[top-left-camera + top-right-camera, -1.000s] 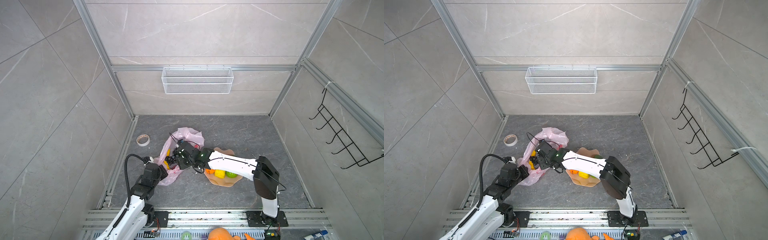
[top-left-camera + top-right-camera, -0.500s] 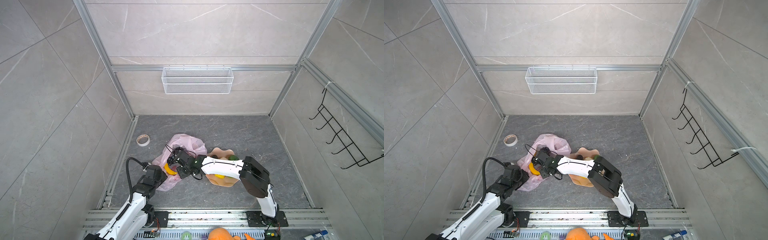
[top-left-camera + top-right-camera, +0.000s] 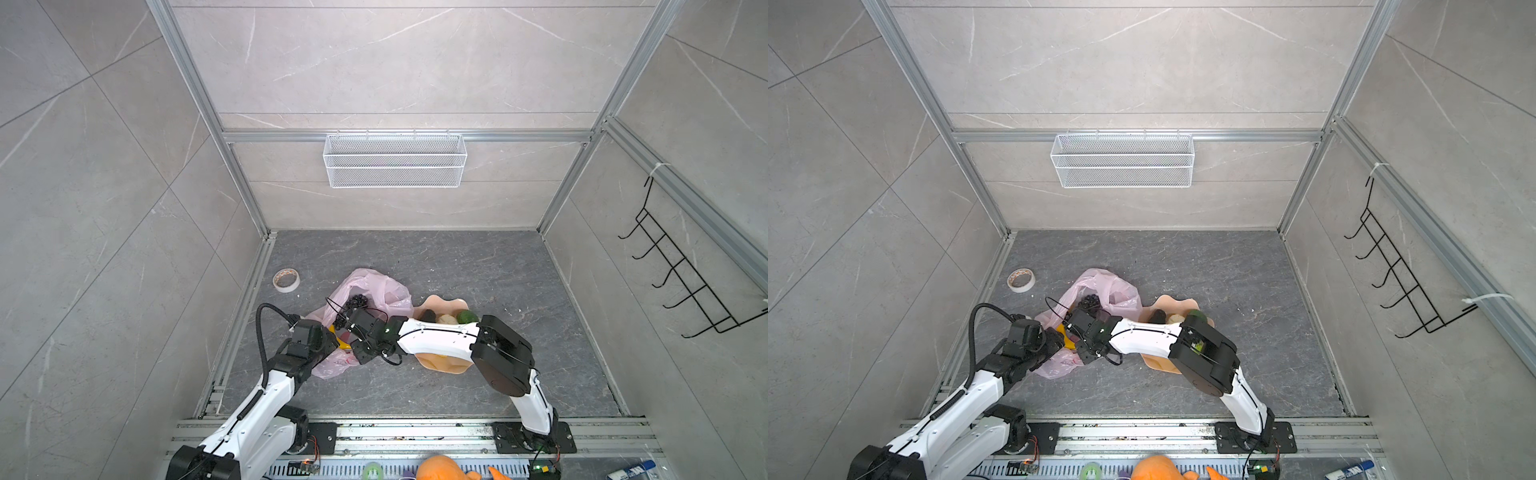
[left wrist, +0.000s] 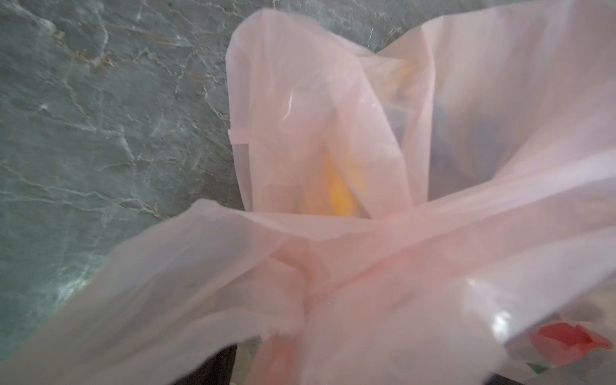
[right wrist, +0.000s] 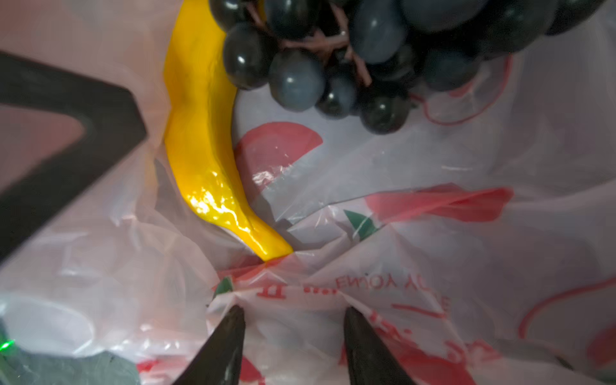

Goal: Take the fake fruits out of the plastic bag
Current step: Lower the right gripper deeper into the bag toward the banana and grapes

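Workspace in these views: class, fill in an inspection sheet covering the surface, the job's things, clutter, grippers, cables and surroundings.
Surface: grey marbled table, a few white specks.
Job's things: banana and grape bunch inside the pink plastic bag; green fruit and cream piece on the peach plate.
Clutter: tape roll, orange plush toy, marker.
Grippers: right gripper open inside the bag; left gripper at the bag's edge, jaws hidden by film.
Cables: black cable loops up by the left gripper; thin wires trail beside the right gripper.
Surroundings: wire basket on back wall, hook rack on right wall.

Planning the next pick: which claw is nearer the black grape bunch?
Right. The right claw is inside the plastic bag, with the black grape bunch just ahead. The left claw is outside the bag's film, beyond the banana.
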`<state>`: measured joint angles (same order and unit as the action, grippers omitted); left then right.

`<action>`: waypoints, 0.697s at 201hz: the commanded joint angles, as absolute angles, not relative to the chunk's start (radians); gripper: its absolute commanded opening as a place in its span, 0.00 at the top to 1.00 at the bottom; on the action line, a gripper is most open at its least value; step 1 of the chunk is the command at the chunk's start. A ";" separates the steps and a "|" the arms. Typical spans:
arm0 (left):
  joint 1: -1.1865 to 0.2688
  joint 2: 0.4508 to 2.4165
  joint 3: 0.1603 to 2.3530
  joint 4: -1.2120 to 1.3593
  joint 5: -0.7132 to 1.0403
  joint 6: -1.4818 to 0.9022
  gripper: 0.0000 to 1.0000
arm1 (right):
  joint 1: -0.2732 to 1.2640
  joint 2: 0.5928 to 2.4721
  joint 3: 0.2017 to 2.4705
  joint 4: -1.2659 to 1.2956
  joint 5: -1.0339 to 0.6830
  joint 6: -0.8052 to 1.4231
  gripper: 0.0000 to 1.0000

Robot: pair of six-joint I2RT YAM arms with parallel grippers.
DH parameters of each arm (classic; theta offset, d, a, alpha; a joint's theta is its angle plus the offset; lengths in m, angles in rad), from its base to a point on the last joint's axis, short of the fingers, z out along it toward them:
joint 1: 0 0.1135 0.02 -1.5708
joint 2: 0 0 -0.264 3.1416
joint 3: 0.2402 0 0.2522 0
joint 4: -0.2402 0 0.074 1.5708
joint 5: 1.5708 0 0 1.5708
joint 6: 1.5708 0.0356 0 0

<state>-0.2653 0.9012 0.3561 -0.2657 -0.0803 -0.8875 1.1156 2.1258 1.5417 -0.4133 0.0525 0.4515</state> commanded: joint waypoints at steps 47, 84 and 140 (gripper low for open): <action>-0.258 0.831 0.295 -0.356 -0.158 -1.000 0.84 | 1.121 2.061 1.581 -0.439 0.062 0.457 0.48; -0.255 0.846 0.245 -0.311 -0.146 -1.047 0.91 | 1.128 2.078 1.658 -0.443 0.053 0.503 0.46; -0.250 0.858 0.209 -0.183 -0.081 -1.030 0.93 | 1.131 2.233 1.826 -0.484 0.018 0.481 0.47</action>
